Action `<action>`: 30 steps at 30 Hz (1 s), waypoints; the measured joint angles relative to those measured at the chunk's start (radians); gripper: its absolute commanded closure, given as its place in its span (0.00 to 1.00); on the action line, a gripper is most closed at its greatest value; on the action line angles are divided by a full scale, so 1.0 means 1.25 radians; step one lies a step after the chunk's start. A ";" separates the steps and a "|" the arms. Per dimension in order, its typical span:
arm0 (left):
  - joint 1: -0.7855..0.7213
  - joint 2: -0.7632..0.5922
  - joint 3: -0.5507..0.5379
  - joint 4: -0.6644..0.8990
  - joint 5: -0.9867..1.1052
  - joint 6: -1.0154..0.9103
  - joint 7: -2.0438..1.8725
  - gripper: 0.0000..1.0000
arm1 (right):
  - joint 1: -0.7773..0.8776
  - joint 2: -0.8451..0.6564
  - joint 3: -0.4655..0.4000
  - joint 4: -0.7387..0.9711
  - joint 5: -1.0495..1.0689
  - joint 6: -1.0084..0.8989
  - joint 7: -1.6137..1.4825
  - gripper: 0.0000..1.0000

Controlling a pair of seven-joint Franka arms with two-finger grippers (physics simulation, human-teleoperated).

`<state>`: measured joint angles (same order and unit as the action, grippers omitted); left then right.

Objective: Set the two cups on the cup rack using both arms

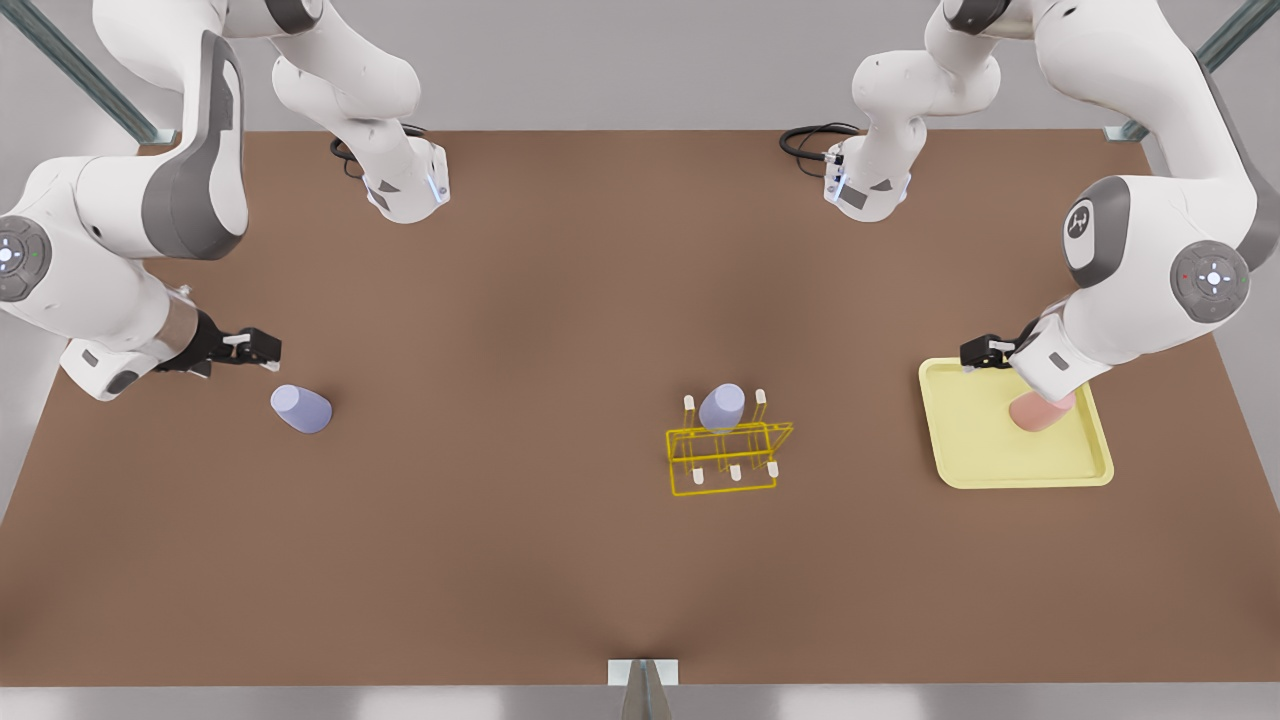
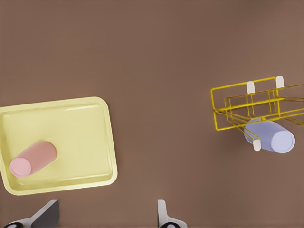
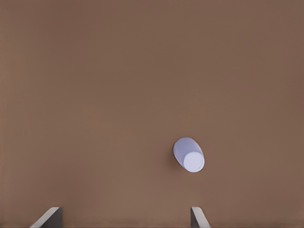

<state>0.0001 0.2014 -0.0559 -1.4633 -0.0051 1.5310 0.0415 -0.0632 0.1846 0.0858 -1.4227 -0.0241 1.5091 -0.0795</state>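
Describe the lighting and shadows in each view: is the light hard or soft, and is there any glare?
Front view: soft, even light on the table, with only a faint shadow beside the loose lavender cup. Left wrist view: no glare, a mild sheen along the yellow tray rim, and the pink cup is barely shadowed. Right wrist view: a thin dark edge hugs the lavender cup.

Right wrist view: lavender cup (image 3: pixel 188 154) on brown table (image 3: pixel 118 85), base facing camera. Right gripper (image 3: pixel 124 217) above table, fingertips (image 3: pixel 50 217) spread wide, holding nothing, clear of cup.
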 measured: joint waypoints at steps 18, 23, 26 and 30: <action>0.228 0.237 0.046 -0.003 0.086 0.204 0.126 0.00 | -0.127 0.118 0.001 -0.272 -0.051 0.294 -0.050 0.00; 0.234 0.166 0.062 -0.185 0.093 0.308 0.173 0.00 | -0.153 0.079 0.001 -0.422 -0.048 0.454 -0.067 0.00; 0.246 0.165 0.077 -0.213 0.096 0.354 0.195 0.00 | -0.158 0.071 0.001 -0.480 -0.047 0.531 -0.078 0.00; 0.252 0.167 0.088 -0.242 0.097 0.400 0.220 0.00 | -0.166 0.076 0.001 -0.527 -0.045 0.606 -0.091 0.00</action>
<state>0.3151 0.4100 0.0541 -1.7659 0.1164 2.0311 0.3161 -0.2711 0.2795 0.0867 -2.0815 -0.0800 2.2660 -0.1926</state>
